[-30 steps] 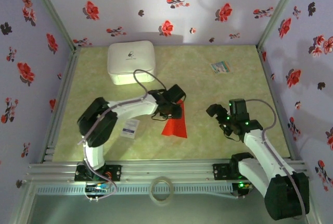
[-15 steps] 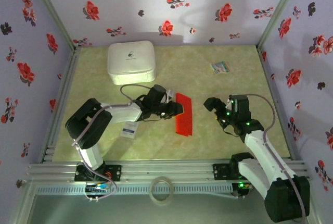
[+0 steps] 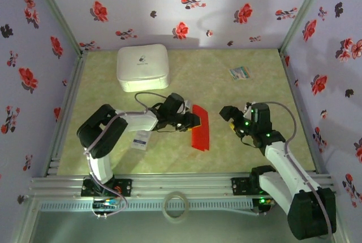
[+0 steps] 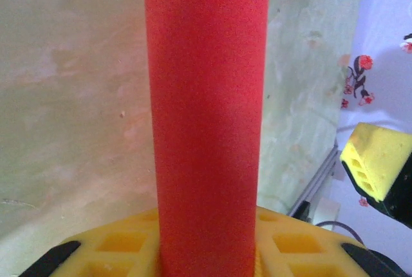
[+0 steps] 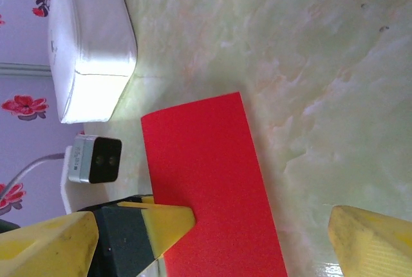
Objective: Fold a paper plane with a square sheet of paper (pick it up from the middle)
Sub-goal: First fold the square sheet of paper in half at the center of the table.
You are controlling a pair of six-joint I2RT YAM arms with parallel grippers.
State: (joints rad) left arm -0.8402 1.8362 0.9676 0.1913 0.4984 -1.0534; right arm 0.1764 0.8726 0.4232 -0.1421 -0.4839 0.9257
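Red paper sheet point(image 3: 200, 127), folded to 1 narrow strip, mid-table, pinched along its left edge by left gripper point(image 3: 191, 121). Right gripper point(image 3: 228, 113) just beside, jaws wide, empty. Risk: thin strip slipping or buckling in handover, skewing crease.

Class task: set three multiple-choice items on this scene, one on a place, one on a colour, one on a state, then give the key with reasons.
1. Where does the white box stand? A far left; B near right; C centre.
2. What colour is the folded paper? A blue; B red; C white.
3. How is the right tool? A open, empty; B shut on paper; C shut on box.
Key: 1A, it sits in the far left corner; 2B, it is bright red in every view; 3A, its jaws stand wide, nothing between.
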